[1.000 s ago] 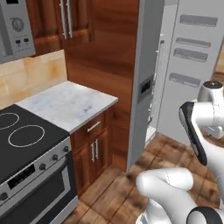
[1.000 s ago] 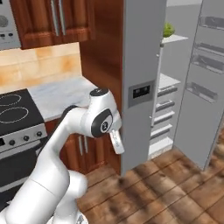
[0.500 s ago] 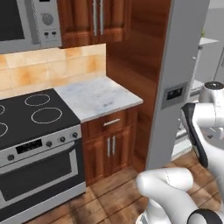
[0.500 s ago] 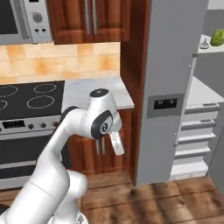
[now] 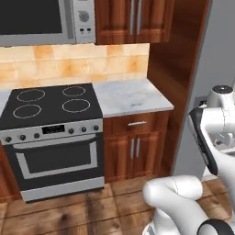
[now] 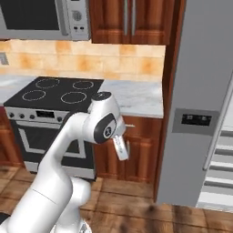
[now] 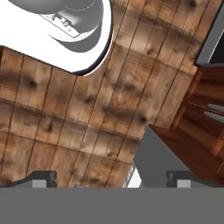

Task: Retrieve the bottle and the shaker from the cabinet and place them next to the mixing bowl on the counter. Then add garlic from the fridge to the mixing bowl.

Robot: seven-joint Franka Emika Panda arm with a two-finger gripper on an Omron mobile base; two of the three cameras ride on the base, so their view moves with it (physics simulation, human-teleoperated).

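Jaws (image 7: pixel 109 177) wide open, empty, aimed down at the floor (image 7: pixel 78 122); the fridge (image 6: pixel 207 91) sits around 2 o'clock of the arm.

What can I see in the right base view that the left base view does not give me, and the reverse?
Particular to the right base view: the fridge front with its dark display panel, long silver handle and white inner shelves, plus a wall outlet at the far left.
Particular to the left base view: the oven door unblocked, from its handle down to the floor.
Shared: the black stove, the microwave, the marble counter, the upper wooden cabinets and the white arm.
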